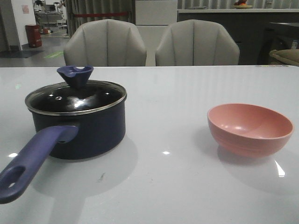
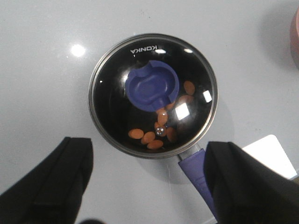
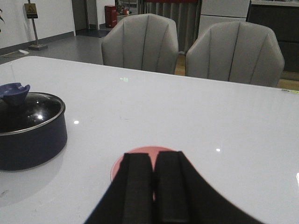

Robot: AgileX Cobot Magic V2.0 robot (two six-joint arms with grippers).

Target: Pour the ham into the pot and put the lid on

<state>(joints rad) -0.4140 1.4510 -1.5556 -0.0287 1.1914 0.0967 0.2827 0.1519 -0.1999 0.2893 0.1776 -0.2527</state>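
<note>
- Ham (image 2: 148, 136) seen through the glass in the left wrist view — orange slices lying on the floor of the pot (image 1: 88, 133), at the left of the table (image 1: 163, 186).
- Lid (image 1: 74, 99) seated on the pot's rim, blue knob (image 1: 75, 74) up; looks level all round, though the far edge cannot be checked from the front.
- Purple handle (image 1: 32, 161) jutting toward the near left edge of the table — judged the likeliest trouble spot: caught by a withdrawing arm, could swing the pot and unseat the lid.
- Left gripper (image 2: 149, 182) poised above the pot, fingers wide apart and holding nothing; one finger hangs over the handle. A careless drop or sideways pull from there could knock the knob or tip the lid off its rim.
- Pink bowl (image 1: 251, 127) well apart to the right, upright, nothing visible inside.
- Right gripper (image 3: 153, 186) on the near side of the bowl, fingers pressed together, empty. Lowered blind, could clip the bowl's rim and send it skidding on the glossy top.
- Task judged all but done; remaining risk lies only in the retreat.
</note>
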